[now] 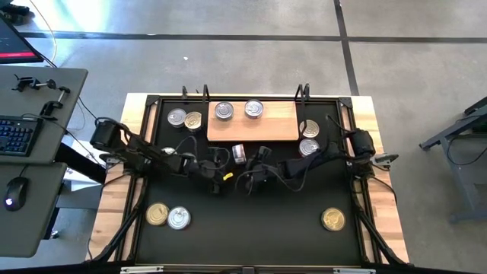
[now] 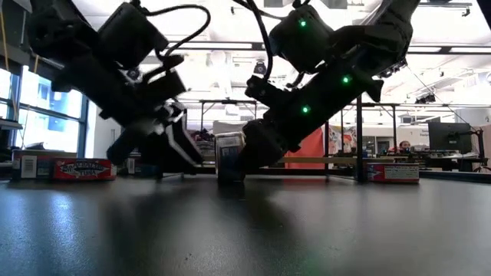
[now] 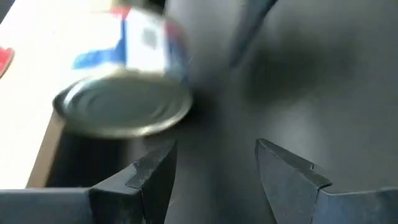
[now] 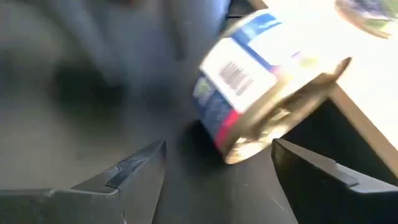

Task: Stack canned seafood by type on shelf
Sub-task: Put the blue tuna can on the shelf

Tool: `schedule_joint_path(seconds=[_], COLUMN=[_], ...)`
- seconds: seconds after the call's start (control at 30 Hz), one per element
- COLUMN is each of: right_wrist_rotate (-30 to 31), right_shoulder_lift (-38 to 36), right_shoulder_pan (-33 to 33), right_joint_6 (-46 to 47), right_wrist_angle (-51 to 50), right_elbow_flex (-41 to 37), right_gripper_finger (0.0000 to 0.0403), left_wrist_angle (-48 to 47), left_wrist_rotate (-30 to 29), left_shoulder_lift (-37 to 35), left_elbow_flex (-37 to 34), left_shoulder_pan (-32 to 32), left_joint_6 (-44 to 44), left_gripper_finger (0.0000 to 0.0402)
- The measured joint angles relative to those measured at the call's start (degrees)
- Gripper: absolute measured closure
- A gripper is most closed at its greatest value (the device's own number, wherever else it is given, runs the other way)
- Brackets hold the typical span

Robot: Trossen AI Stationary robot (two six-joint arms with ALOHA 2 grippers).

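A silver-lidded can with a blue, white and red label (image 1: 239,154) stands on its edge on the black mat, just in front of the pale wood shelf (image 1: 275,126). It also shows in the low view (image 2: 230,157). My left gripper (image 1: 222,160) is open beside the can on the table's left side, and its lid faces that gripper (image 3: 124,106). My right gripper (image 1: 257,158) is open on the can's other side, where the can looks tilted (image 4: 261,93). Two silver cans (image 1: 224,111) (image 1: 253,109) stand on the shelf. My right gripper is open with the can's lid rim (image 4: 249,146) close to one finger (image 4: 311,165). I cannot tell whether they touch. My left gripper touches nothing.
Two cans (image 1: 185,119) lie left of the shelf and two (image 1: 309,137) lie right of it. A gold can (image 1: 157,214) and a silver can (image 1: 179,218) lie near the mat's front left. A gold can (image 1: 332,220) lies at the front right.
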Motion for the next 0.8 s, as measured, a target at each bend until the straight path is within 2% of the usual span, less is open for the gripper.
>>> schedule_joint_path(seconds=[0.1,0.23,0.5,0.63,0.8], right_wrist_rotate=[-2.12,-5.62,-4.41,-1.95,-0.91], right_shoulder_lift=[0.0,0.0,-4.71,-9.65,-13.06], right_shoulder_pan=[-0.59,-0.76,3.62,7.05,8.5], right_joint_6=[-2.39,-4.29,-3.24,-2.17,0.39], right_wrist_angle=[0.88,3.66,-0.16,-4.05,-6.5], right_elbow_flex=[-0.19,-0.14,-0.19,-0.18,-0.01], right_gripper_finger=[0.0122,0.0122,0.0122,0.0122,0.0122], left_wrist_angle=[0.8,6.88,15.49,17.93,18.14], left_wrist_rotate=[0.03,7.04,15.63,14.49,8.81], left_shoulder_lift=[0.63,2.19,1.98,1.36,0.23], left_elbow_flex=[-0.03,-0.05,-0.05,-0.05,0.0], left_shoulder_pan=[1.8,3.62,0.69,-2.11,-4.07], left_joint_6=[0.45,1.13,-1.03,-3.45,-7.59], left_gripper_finger=[0.0193,0.0193,0.0193,0.0193,0.0193])
